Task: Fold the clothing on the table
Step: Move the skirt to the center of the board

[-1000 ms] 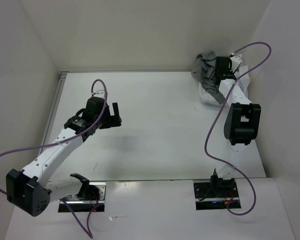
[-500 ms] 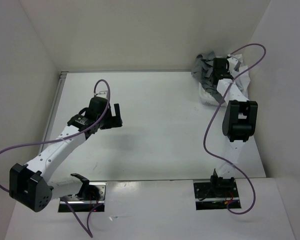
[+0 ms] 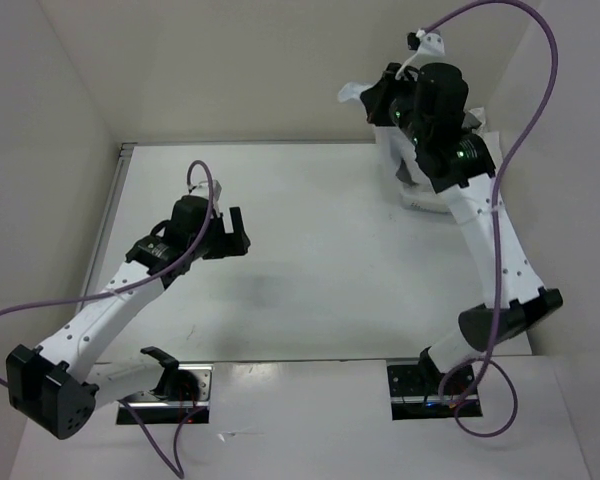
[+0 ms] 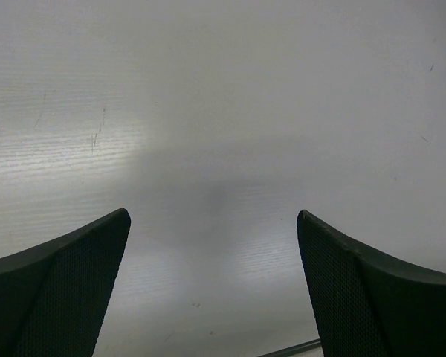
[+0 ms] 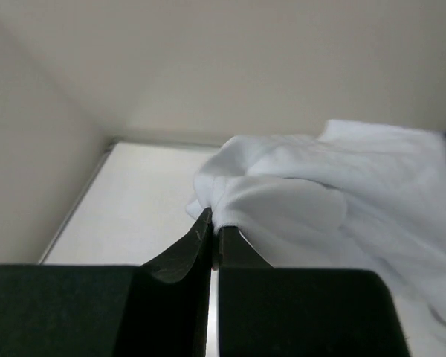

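The right gripper (image 5: 212, 223) is clamped on a fold of the white garment (image 5: 312, 193), holding it up over the table's (image 3: 320, 260) far right corner — probably to bring it to the centre. The left gripper (image 4: 212, 219) hovers wide and empty — seemingly ready to help.

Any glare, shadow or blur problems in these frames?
Top external: sharp; glare along the near edge of the table, faint shadow at centre. Left wrist: dim patch ahead of the left gripper. Right wrist: clothing soft, blurred at right; right gripper underexposed.

The white table (image 3: 310, 250) carries a cloth heap (image 3: 417, 192) at its far right corner.
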Available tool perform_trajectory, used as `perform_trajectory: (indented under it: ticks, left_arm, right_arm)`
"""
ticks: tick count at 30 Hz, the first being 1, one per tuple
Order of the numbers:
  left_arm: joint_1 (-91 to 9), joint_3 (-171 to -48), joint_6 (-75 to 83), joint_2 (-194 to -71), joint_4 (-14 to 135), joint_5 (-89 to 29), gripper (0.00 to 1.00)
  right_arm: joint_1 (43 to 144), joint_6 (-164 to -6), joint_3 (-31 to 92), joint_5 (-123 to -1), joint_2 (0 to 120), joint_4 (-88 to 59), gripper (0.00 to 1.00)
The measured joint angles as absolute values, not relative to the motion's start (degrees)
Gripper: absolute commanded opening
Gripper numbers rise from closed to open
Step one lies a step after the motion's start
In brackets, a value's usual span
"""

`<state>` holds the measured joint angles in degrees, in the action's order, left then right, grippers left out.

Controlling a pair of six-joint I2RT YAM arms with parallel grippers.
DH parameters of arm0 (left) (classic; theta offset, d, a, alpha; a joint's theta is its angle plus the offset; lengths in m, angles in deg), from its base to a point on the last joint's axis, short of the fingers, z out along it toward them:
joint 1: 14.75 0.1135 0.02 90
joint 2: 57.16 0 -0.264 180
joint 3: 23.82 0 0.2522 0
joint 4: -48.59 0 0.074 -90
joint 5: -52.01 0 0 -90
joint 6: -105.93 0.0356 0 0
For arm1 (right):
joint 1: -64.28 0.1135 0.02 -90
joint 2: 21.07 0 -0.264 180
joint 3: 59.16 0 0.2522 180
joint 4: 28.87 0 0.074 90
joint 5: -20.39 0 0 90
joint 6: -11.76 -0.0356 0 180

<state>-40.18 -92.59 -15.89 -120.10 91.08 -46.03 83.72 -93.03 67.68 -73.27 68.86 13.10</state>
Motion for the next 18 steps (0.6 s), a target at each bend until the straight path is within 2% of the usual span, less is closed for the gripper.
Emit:
perform_trajectory:
  ticks: [3,8,13,18]
  left_arm:
    - [-40.4,-92.4,-15.9,-119.1,91.0,-45.7,0.99]
    - [-40.4,-91.4,-16.0,-116.6,90.6,-45.6,0.99]
    - [-40.4,-90.3,-17.1,-114.5,90.3,-45.5,0.99]
    - [-40.4,-88.7,-18.8,-112.9,90.0,-45.0,0.99]
  right_arm:
    - [86.7,-92.9,64.3,-69.1,62.9,14.9,0.00]
    - [85.9,-94.1,55.0,-65.7,52.5,17.3,0.00]
    - [85.8,-96.9,37.2,-57.5,44.6,15.6,0.00]
    - [85.9,-99.5,20.0,-51.1,44.9,15.1,0.00]
